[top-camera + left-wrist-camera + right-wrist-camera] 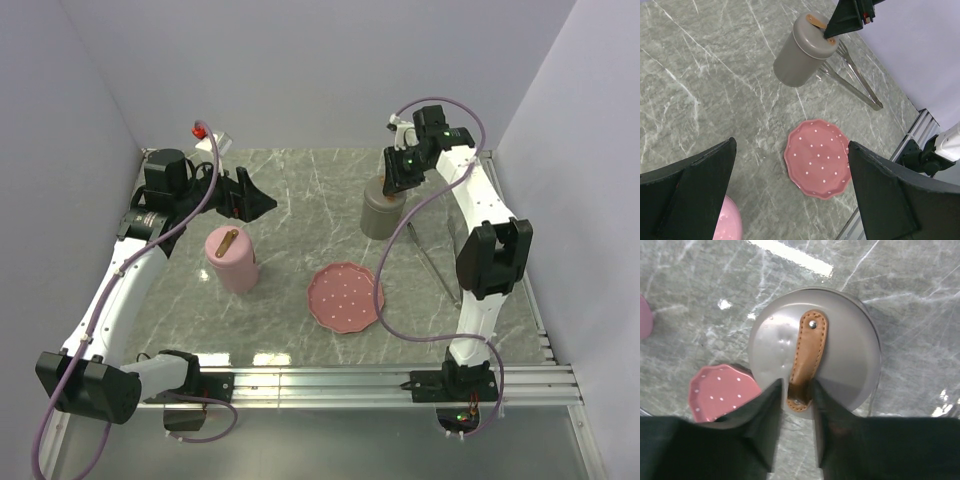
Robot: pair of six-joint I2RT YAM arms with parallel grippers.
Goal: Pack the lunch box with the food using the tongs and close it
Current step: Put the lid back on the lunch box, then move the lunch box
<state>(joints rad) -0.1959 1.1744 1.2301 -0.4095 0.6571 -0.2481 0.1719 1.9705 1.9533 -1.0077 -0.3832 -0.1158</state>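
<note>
No food is seen anywhere: the plate (345,297) is bare, and nothing lies loose on the table (300,200). The grey box (382,212) is shown with its lid (850,355) on, so it is judged that the packing is done and the closing is done or nearly done. Whether the lid is seated fully cannot be told. A pink box (232,262) with a lid on it is also seen at the left, well apart from the grey one, and nothing is done to it. The tongs (860,82) are laid on the table just beside the grey box, with the flat tips toward it and the joined end pointing away. Their two arms are spread a little, nothing is held between them, and they are touched by no gripper. The right gripper (796,387) is placed over the lid, with its jaws narrow and one finger on each side of the near end of the brown strap (807,355). It cannot be told whether the strap is pinched or only stood beside. The left gripper (791,145) is held above the table near the pink box, with its jaws spread wide and nothing between them. What is left, it is judged, is only for the strap to be let go and the arm to be drawn away
</note>
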